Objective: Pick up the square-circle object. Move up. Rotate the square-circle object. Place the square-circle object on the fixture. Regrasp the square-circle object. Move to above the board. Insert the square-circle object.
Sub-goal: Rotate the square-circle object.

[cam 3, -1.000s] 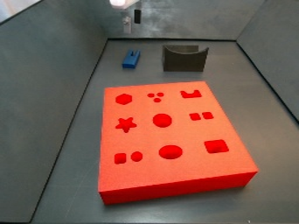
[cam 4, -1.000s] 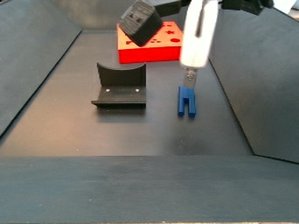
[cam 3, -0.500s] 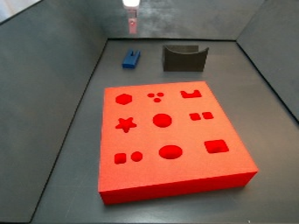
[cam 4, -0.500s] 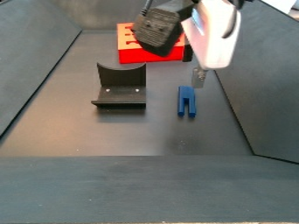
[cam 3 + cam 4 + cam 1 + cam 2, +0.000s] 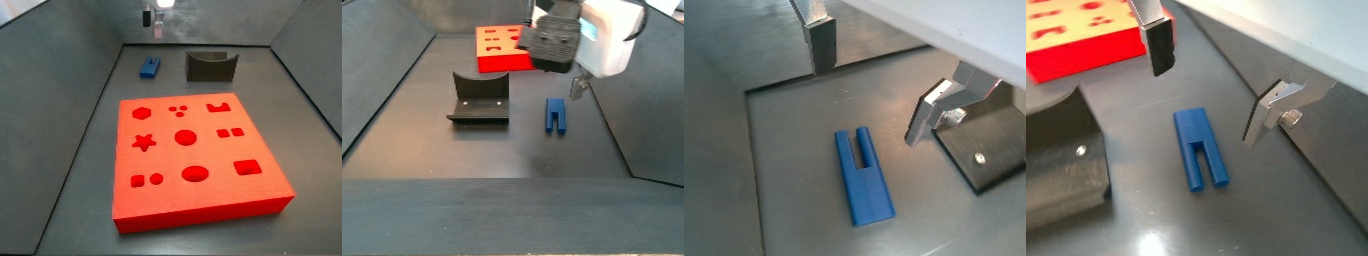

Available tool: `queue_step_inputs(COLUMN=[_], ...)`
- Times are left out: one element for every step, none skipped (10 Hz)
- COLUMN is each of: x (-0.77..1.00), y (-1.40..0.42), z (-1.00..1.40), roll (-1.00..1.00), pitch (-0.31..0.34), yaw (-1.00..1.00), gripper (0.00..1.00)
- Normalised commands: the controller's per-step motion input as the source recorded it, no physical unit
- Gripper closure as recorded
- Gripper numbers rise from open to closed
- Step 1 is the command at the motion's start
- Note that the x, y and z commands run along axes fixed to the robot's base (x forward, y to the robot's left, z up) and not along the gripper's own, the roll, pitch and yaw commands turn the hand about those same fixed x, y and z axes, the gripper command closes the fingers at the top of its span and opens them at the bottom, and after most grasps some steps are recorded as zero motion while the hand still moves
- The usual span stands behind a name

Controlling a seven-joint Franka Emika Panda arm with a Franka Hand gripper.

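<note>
The gripper (image 5: 871,85) is hanging above the dark tabletop (image 5: 489,150) with its jaws spread wide and nothing between them. In both wrist views its fingers (image 5: 1160,45) are showing as flat silver plates with dark pads, one on either side of the square-circle object (image 5: 862,177) and clear of it — no contact.

The square-circle object (image 5: 1200,150) is lying flat on the tabletop, a bright blue elongated block with a slot cut into one end. In a side view (image 5: 556,114) it is resting just beside the fixture (image 5: 478,97) but apart from it, with the gripper (image 5: 577,88) poised over its far end. In a side view the block (image 5: 150,67) is sitting near the back wall, to the side of the fixture (image 5: 207,65), while the gripper (image 5: 154,22) is showing only small at the top edge.

The fixture (image 5: 1060,165) is standing empty, its raised sides up. The board (image 5: 194,160) — red-orange, its shaped recesses all unfilled — is lying well apart from the block, and in a wrist view its corner (image 5: 1073,40) is sitting beyond the fixture.
</note>
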Motion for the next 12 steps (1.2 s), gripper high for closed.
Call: queue_step_inputs(x=[0.02, 0.02, 0.02, 0.02, 0.02, 0.02, 0.02, 0.02, 0.02, 0.02, 0.02, 0.02], y=[0.0, 0.0, 0.0, 0.0, 0.0, 0.0, 0.0, 0.0, 0.0, 0.0, 0.0, 0.0], z=[-0.05, -0.05, -0.05, -0.05, -0.05, -0.05, -0.05, -0.05, -0.05, -0.05, -0.05, -0.05], roll=[0.0, 0.0, 0.0, 0.0, -0.01, -0.01, -0.01, -0.01, -0.01, -0.01, -0.01, -0.01], pitch=[0.001, 0.001, 0.001, 0.001, 0.001, 0.001, 0.001, 0.002, 0.002, 0.002, 0.002, 0.003], yaw=[1.0, 1.0, 1.0, 1.0, 1.0, 1.0, 1.0, 1.0, 1.0, 1.0, 1.0, 1.0], gripper=[0.0, 0.0, 0.0, 0.0, 0.0, 0.0, 0.0, 0.0, 0.0, 0.0, 0.0, 0.0])
